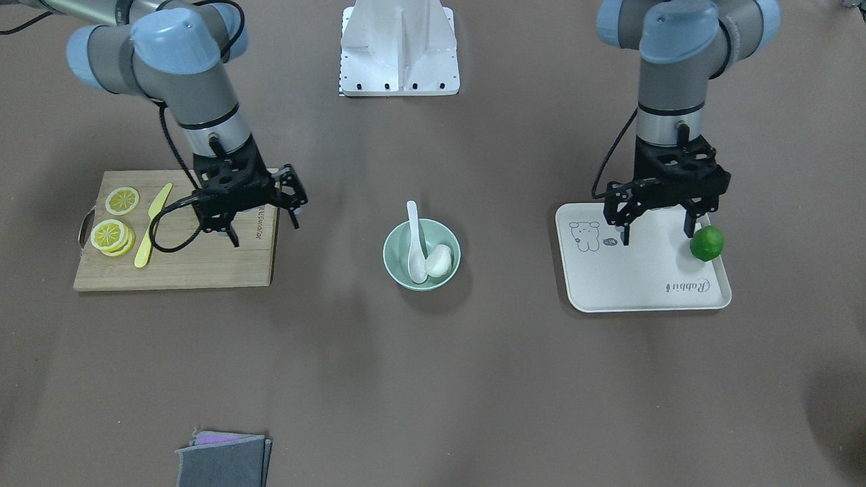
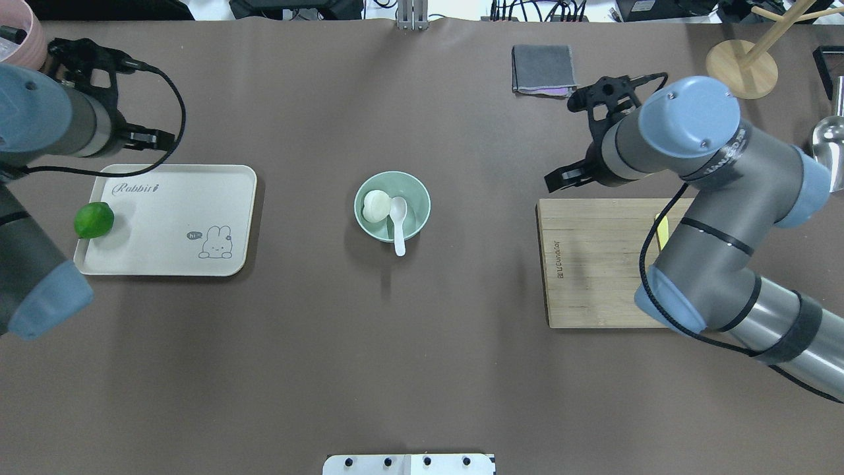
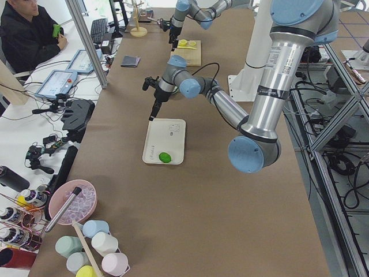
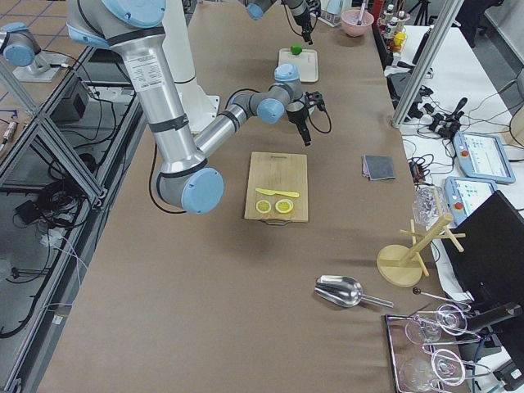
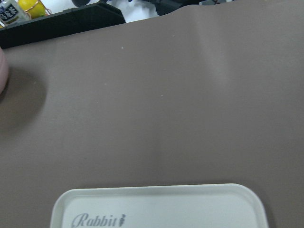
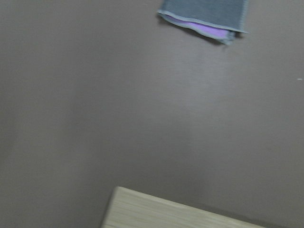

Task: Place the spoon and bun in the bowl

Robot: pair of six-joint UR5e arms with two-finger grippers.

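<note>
The pale mint-green bowl stands mid-table; it also shows in the overhead view. The white spoon lies in it, scoop down inside, handle sticking over the rim toward the robot. The white bun sits in the bowl beside the scoop. My left gripper is open and empty, hovering over the cream tray. My right gripper is open and empty, above the edge of the wooden cutting board. Both are well apart from the bowl.
A green lime sits at the tray's edge. Lemon slices and a yellow plastic knife lie on the board. A folded grey cloth lies on the operators' side. The white robot base is behind the bowl.
</note>
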